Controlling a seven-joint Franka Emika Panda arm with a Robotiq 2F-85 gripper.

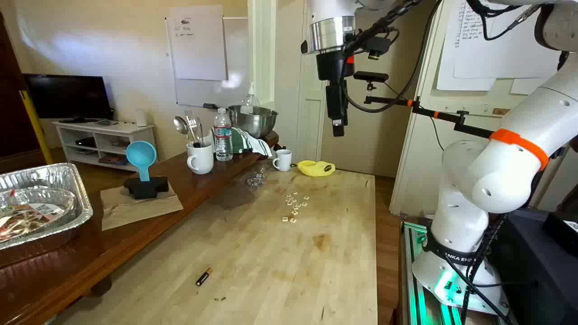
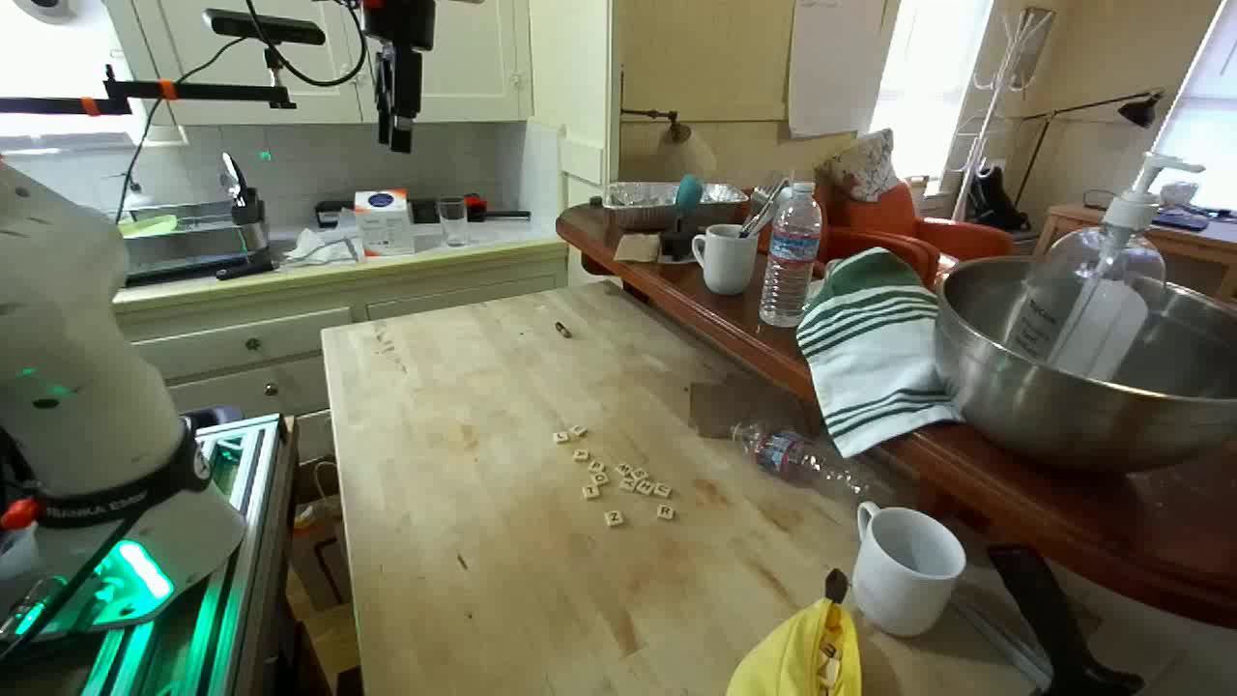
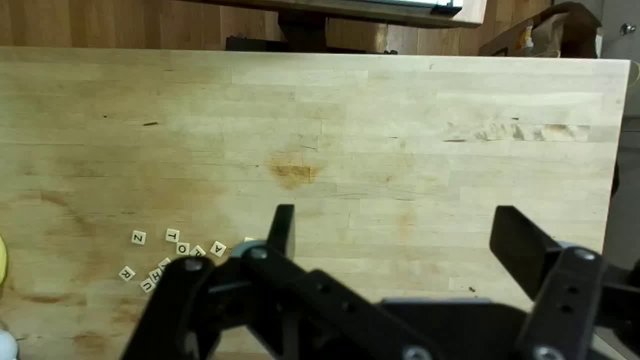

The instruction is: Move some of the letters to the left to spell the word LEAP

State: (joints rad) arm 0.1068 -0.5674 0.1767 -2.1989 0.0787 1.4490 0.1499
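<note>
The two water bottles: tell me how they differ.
Pose: the standing bottle is upright, the lying bottle on its side. Place: the standing bottle is on the dark counter, the lying bottle on the pale table. Both look like clear plastic.

Small cream letter tiles [image 2: 645,487] with dark print lie flat at mixed angles, some bunched closely, in from the edges of the table [image 2: 483,387].

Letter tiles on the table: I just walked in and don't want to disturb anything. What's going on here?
A robot arm is meant to move some letter tiles to the left and spell LEAP. Its end effector hangs open above the table, holding nothing. The letter tiles lie in a loose jumble, with LEAP not yet laid out.
</note>
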